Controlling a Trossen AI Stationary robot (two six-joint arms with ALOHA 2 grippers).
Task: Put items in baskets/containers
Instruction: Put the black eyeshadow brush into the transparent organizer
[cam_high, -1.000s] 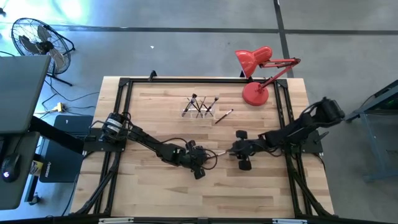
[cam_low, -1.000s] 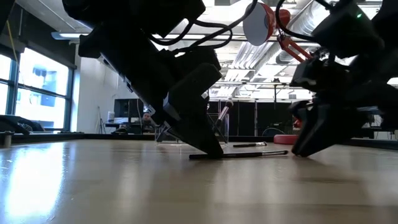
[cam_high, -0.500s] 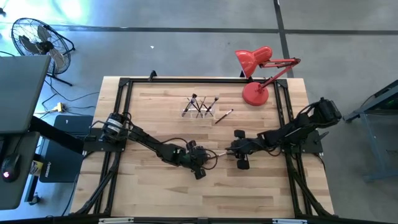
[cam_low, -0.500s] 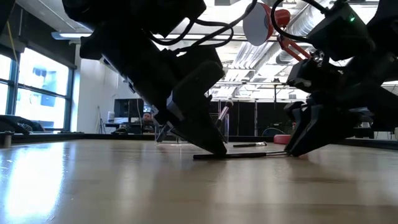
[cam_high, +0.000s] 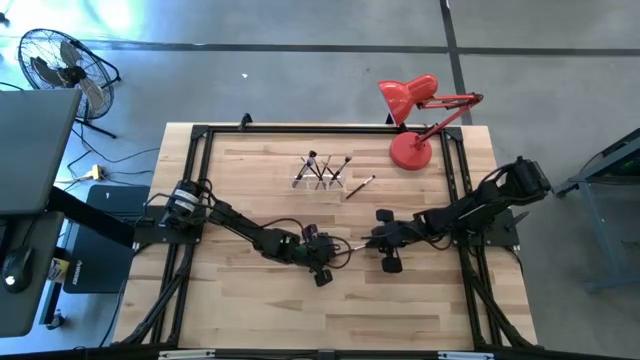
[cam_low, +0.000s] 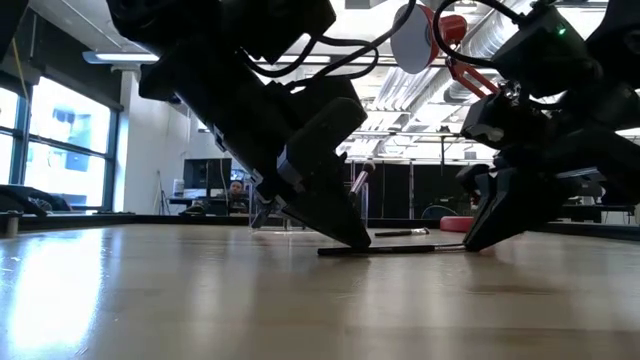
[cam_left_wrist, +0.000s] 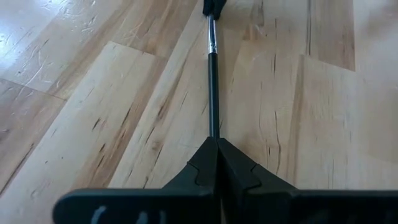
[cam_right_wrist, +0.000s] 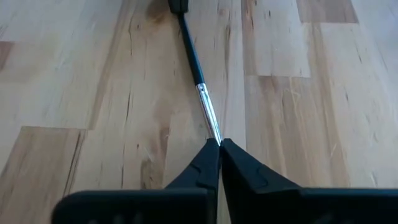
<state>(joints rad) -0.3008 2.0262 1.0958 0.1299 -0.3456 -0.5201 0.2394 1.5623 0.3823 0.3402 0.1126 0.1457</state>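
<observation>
— Brush (cam_low: 390, 249) on the table is pinched from both ends now. A second ago the right gripper (cam_high: 368, 240) stood slightly open just off the silver end; it has come in and its fingers have snapped shut on that end.

— And the left gripper (cam_high: 336, 244)?

— Same as before, clamped on the dark handle end. So one brush lies flat between the two sets of fingertips, each holding an end. Looks to me like a handover, or a shared lift toward the clear holder (cam_high: 320, 176), which sits well beyond both grippers with several brushes already standing in it. One more loose brush (cam_high: 360, 186) lies just beside that holder.

— Can you tell that from above?

— Barely; from overhead the brush is a thin line between two dark lumps. The right wrist view shows the silver band (cam_right_wrist: 208, 114) running straight into the closed fingertips (cam_right_wrist: 214, 163), and the left wrist view shows the handle (cam_left_wrist: 212, 93) doing the same. The table-level view adds that the brush is lying on the wood, not lifted.
</observation>
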